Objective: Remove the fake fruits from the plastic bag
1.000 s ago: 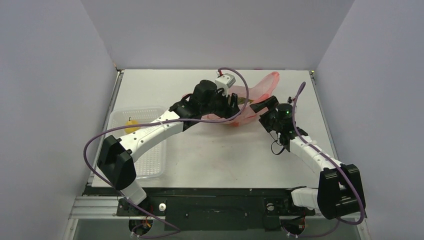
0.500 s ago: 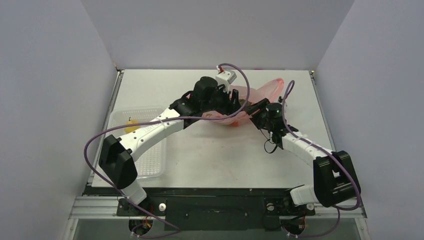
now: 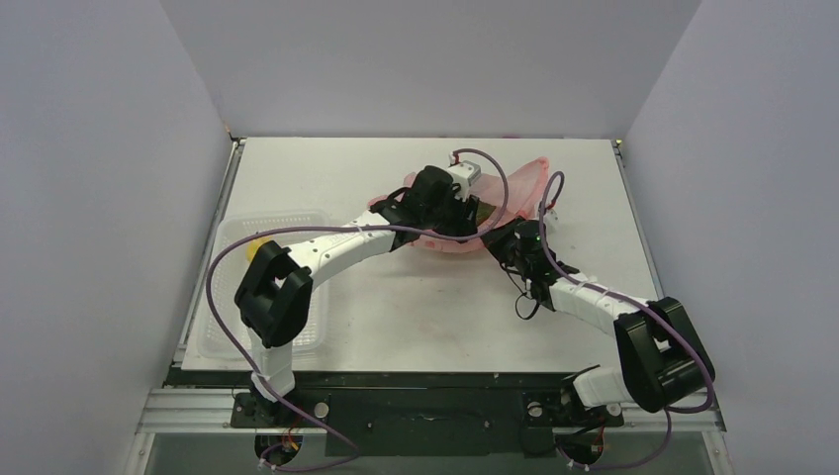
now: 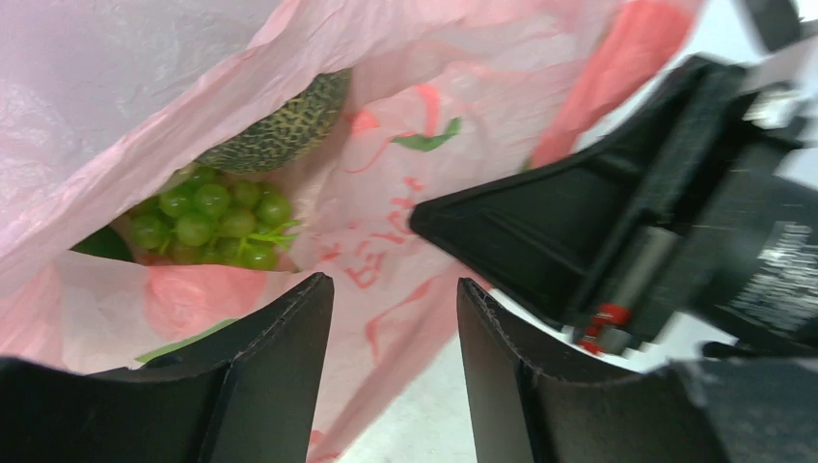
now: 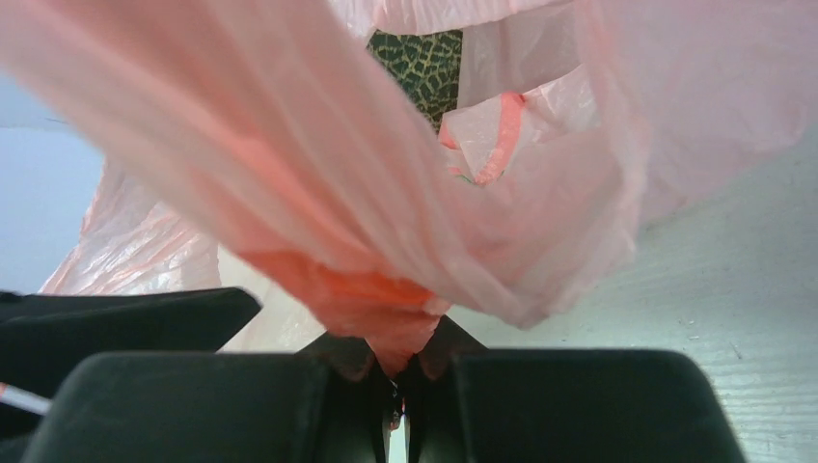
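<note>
The pink plastic bag lies crumpled at the back middle of the table. Through its open mouth in the left wrist view show a green grape bunch and a green netted fruit; that netted fruit also shows in the right wrist view. My left gripper is open just before the bag's mouth, with pink film and bare table between its fingers. My right gripper is shut on a bunched fold of the bag at its near edge. Its black body sits close to the right of the left fingers.
A clear plastic tray stands at the left of the table, and a small yellow fruit lies in it beside the left arm. The purple cables of both arms loop over the table. Grey walls close in the table on three sides.
My right gripper has moved left to the bag's edge and shut on its film. The left arm has reached further down toward the bag's mouth, and its jaws have narrowed a little.
</note>
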